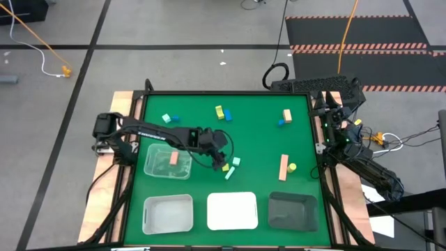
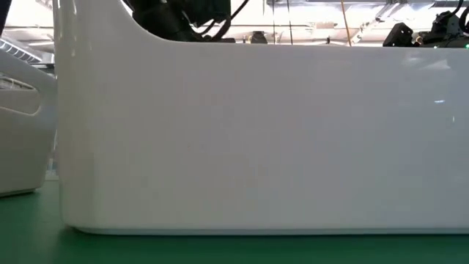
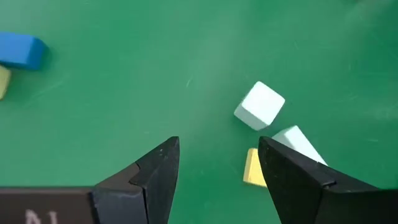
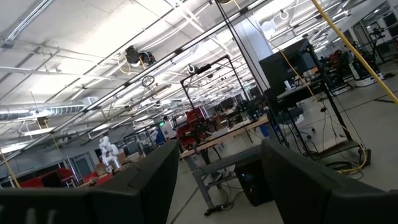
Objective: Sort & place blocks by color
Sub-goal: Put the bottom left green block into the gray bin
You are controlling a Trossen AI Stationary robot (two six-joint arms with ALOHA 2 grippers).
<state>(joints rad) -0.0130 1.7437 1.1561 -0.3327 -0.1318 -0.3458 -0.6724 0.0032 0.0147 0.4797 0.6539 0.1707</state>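
Left pincer [image 3: 214, 168] spread beside two mint blocks [image 3: 260, 106].

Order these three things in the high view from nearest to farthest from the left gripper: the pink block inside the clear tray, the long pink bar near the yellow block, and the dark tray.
From the left gripper, open over the mat's middle:
1. The pink block in the clear tray, toward the left arm's side.
2. The long pink bar, toward the right arm's side.
3. The dark tray, at the right end of the tray row.
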